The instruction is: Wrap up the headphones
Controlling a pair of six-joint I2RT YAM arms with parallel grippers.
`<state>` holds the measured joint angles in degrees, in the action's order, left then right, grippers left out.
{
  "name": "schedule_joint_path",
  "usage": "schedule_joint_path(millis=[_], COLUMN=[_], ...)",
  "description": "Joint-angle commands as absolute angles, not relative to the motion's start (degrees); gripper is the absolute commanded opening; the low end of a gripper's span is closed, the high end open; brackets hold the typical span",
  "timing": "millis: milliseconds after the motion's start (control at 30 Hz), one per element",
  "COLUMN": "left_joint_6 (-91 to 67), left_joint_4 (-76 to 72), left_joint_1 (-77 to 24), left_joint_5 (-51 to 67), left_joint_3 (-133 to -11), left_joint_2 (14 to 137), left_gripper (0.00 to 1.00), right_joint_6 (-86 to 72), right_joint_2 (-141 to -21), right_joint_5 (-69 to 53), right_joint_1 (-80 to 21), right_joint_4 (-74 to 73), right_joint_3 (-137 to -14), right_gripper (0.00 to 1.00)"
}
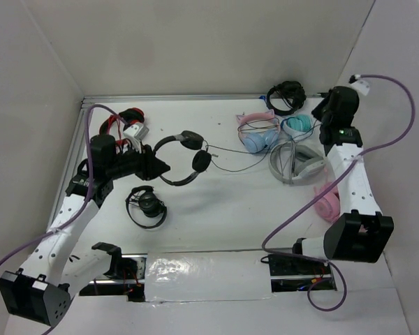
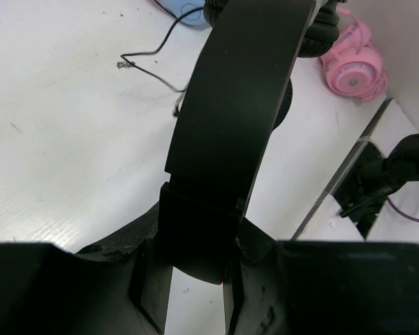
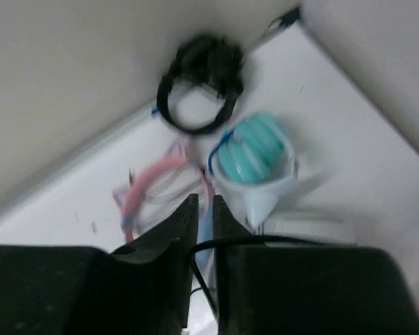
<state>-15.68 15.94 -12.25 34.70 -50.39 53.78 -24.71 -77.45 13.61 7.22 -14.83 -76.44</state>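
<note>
The black headphones [image 1: 190, 150] hang near the table's left-centre, and my left gripper [image 1: 157, 166] is shut on their headband. In the left wrist view the wide black headband [image 2: 237, 105] runs up from between the left gripper [image 2: 199, 244]. Their thin black cable [image 1: 230, 150] trails right across the table toward the coloured headsets. My right gripper [image 1: 328, 105] hovers at the back right. In the blurred right wrist view the right gripper [image 3: 204, 209] stands open by a narrow crack. The cable [image 3: 265, 241] crosses the right finger and drops through that gap.
A compact black pair [image 1: 146, 206] lies in front of the left gripper and a red pair [image 1: 126, 122] behind it. Pink-and-blue [image 1: 258, 132], teal [image 1: 298, 124], grey [image 1: 297, 164], pink [image 1: 328, 202] and black [image 1: 286, 96] headsets crowd the back right. Walls enclose the table.
</note>
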Motion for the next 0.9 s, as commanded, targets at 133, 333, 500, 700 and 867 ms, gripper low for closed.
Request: schedule_joint_path(millis=[133,333,500,700,867], left_joint_6=[-18.28,-19.60,-19.86,-19.34,-18.63], left_joint_4=[12.30,14.06,14.24,13.71,13.80], left_joint_1=[-10.81,-9.84,-9.76,-9.67,-9.67], left_joint_5=[44.28,49.74,49.48,50.01,51.94], left_joint_3=[-58.97,-63.54,-64.33,-64.60,-64.95], left_joint_2=[58.70,62.92,63.98,63.19,62.93], left_gripper=[0.00,0.00,0.00,0.00,0.00], right_joint_6=[-6.09,9.38,17.21,22.14,20.22], right_joint_2=[-70.06,-63.91,-62.84,-65.38,-71.53], right_joint_5=[-7.95,-28.88,-35.07,-41.40,-39.30], right_joint_1=[-4.46,-11.07,-16.34,-19.60,-22.84], right_joint_4=[-5.81,-1.49,-4.12,-6.59,-5.38], right_joint_3=[-64.35,-57.32,-56.51,-57.82,-59.76], right_gripper=[0.88,1.00,1.00,1.00,1.00])
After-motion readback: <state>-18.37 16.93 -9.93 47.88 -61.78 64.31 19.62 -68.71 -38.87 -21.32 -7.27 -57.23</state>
